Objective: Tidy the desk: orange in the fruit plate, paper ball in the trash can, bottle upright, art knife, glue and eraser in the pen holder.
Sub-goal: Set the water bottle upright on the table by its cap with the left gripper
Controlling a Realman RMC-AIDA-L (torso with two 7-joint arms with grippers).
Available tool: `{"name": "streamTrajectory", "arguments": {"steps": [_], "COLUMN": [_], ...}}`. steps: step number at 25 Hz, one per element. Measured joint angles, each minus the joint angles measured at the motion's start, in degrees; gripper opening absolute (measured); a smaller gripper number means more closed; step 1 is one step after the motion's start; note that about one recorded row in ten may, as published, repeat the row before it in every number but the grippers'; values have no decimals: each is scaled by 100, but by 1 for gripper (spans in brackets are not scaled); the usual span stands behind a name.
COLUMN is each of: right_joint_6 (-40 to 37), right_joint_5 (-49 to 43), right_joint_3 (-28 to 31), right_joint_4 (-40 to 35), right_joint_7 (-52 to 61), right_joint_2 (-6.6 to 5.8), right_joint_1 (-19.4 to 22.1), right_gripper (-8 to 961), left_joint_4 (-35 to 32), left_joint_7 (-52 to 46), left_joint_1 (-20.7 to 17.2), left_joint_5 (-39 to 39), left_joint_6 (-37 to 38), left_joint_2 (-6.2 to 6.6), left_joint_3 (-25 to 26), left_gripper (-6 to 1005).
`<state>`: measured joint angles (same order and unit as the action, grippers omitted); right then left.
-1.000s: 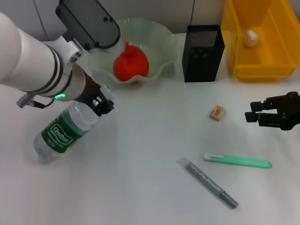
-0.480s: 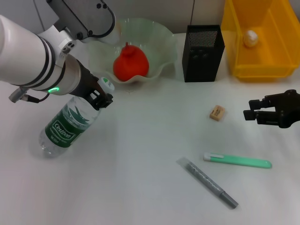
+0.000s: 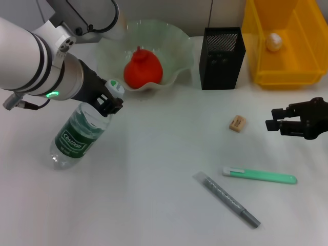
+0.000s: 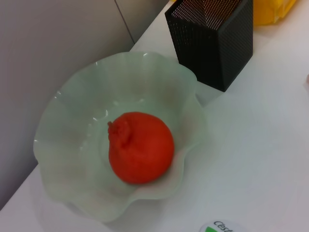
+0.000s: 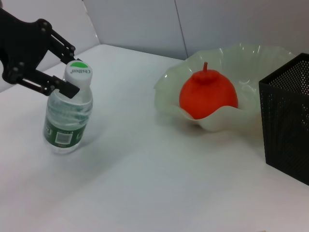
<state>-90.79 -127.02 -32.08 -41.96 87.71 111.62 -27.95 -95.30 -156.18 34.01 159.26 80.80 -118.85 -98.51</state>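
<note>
Orange (image 3: 143, 69) already in fruit plate (image 3: 177, 38) at back left. Pale paper ball (image 3: 274, 41) already in trash can (image 3: 256, 51) at back right. Bottle (image 3: 82, 128) at left, nearly upright on the surface (image 3: 154, 179), neck clamped in jaws of left gripper (image 3: 110, 100); apparently upright in right wrist view, not yet released. Still outside pen holder (image 3: 221, 59): eraser (image 3: 237, 123) near right gripper (image 3: 274, 125), green art knife (image 3: 260, 176) nearer front, grey glue stick (image 3: 227, 199) just beside it. Right gripper hovering low at right edge, jaws slightly parted, holding nothing. Broad bare stretch between bottle and small items. Pen holder between plate and can, close to both, so little side room for drops. Plate rim close behind bottle.
</note>
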Motion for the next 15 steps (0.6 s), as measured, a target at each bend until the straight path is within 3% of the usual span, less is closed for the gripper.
{"name": "streamTrajectory", "arguments": {"steps": [15], "right_joint_6": [0], "right_joint_5": [5], "right_joint_3": [-2], "right_joint_4": [0], "right_joint_7": [1], "right_joint_2": [0], "right_joint_1": [0], "right_gripper": [410], "left_joint_4": [-427], "left_joint_7": [-61], "left_joint_1": [-106], "left_joint_5": [-3], "left_joint_6": [172], "left_joint_2": [-2], "left_joint_3": [49], "left_gripper": [444]}}
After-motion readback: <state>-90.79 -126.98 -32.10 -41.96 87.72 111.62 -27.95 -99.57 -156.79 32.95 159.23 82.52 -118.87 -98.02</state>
